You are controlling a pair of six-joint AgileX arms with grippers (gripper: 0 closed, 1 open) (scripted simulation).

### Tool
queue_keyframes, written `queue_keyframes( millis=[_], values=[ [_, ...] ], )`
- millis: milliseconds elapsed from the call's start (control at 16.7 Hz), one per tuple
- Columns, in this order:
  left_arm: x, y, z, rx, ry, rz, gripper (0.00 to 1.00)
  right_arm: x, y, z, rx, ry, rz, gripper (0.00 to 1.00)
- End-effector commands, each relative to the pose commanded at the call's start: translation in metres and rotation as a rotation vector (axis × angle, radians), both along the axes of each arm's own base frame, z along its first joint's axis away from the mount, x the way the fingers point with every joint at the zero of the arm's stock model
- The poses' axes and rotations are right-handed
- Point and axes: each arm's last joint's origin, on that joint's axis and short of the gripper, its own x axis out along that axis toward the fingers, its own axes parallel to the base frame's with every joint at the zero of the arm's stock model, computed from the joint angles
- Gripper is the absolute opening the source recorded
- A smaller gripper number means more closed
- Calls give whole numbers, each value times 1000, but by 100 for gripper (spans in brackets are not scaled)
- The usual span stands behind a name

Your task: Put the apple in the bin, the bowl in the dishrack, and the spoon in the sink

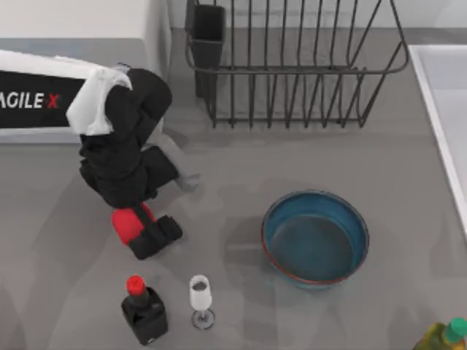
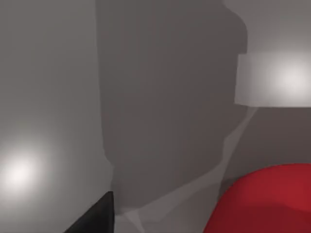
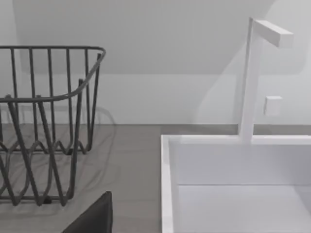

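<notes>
The red apple (image 1: 128, 222) lies on the table at the left. My left gripper (image 1: 142, 230) is down over it and open, one black finger (image 1: 159, 236) at the apple's right. The left wrist view has the apple (image 2: 265, 204) close by, with a gap between it and a black fingertip (image 2: 99, 213). The blue bowl (image 1: 315, 237) stands upright at centre right. The black wire dishrack (image 1: 292, 69) is at the back, and the white sink (image 1: 446, 109) is at the right edge. A pale grey piece (image 1: 185, 179) beside the left arm may be the spoon. My right gripper's fingertip (image 3: 95, 216) hovers well back from the sink (image 3: 167, 184).
A red-capped black bottle (image 1: 144, 310) and a small white wine glass (image 1: 201, 295) stand just in front of the apple. A yellow-green bottle (image 1: 444, 337) is at the front right corner. A white appliance (image 1: 80, 22) fills the back left. The dishrack's utensil cup (image 1: 207, 33) sits at its left corner.
</notes>
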Motion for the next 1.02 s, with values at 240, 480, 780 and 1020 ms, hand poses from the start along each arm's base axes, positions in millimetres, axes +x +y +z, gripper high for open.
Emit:
queue_keyframes(
  millis=[240, 480, 780, 1020],
  values=[
    [0, 0, 0, 0, 0, 0, 55, 0, 0, 0, 0, 0, 0, 100],
    [0, 0, 0, 0, 0, 0, 25, 0, 0, 0, 0, 0, 0, 100],
    [0, 0, 0, 0, 0, 0, 0, 0, 0, 0, 0, 0, 0, 100],
    [0, 0, 0, 0, 0, 0, 0, 0, 0, 0, 0, 0, 0, 100]
  ],
)
